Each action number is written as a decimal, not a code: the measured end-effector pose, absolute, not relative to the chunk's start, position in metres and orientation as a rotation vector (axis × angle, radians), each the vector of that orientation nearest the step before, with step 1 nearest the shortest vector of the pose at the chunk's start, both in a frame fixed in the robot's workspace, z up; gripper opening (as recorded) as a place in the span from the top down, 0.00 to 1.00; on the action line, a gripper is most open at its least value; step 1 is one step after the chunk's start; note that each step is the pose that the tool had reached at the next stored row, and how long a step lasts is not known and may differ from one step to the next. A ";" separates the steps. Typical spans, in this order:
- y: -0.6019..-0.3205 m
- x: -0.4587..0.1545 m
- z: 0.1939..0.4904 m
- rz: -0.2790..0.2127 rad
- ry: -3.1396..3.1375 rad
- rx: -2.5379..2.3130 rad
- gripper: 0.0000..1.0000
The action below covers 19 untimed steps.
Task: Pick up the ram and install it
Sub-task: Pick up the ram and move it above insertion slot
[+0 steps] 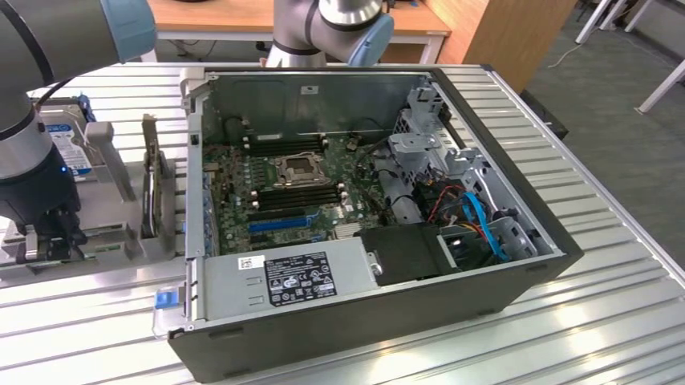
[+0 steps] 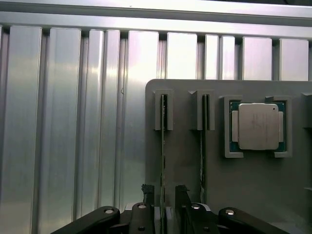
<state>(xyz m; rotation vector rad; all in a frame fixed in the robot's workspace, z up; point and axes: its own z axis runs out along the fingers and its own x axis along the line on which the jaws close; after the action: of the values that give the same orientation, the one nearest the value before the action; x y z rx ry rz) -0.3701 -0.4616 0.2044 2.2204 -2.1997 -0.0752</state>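
Note:
The ram (image 2: pixel 162 146) stands on edge in a slot of a grey holder tray (image 2: pixel 185 180), seen as a thin dark green strip. A second stick (image 2: pixel 202 156) stands in the neighbouring slot. My gripper (image 2: pixel 164 197) straddles the first stick near its middle, a black finger (image 2: pixel 147 192) on each side with a small gap to the board, so it is open. In the exterior view the gripper (image 1: pixel 51 241) hangs low over the grey holder (image 1: pixel 107 241), at that view's left, beside the open computer case (image 1: pixel 364 313). Black memory slots (image 1: pixel 291 192) lie on the motherboard.
A square silver processor chip (image 2: pixel 257 126) sits in a pocket of the tray next to the sticks. The case stands on a ribbed aluminium table (image 1: pixel 599 321). Inside are the processor socket (image 1: pixel 295 168), a power supply (image 1: pixel 289 277) and cables (image 1: pixel 482 224). An upright card (image 1: pixel 156 184) stands by the holder.

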 end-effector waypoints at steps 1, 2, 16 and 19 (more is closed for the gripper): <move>-0.462 -0.370 0.204 -0.075 -2.200 2.220 0.69; -0.462 -0.370 0.204 -0.075 -2.200 2.220 0.69; -0.462 -0.370 0.199 -0.076 -2.200 2.221 0.69; -0.462 -0.370 0.199 -0.076 -2.200 2.221 0.69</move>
<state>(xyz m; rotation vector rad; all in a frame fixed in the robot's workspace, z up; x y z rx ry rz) -0.3700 -0.4622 0.1991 2.2206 -2.1997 -0.0755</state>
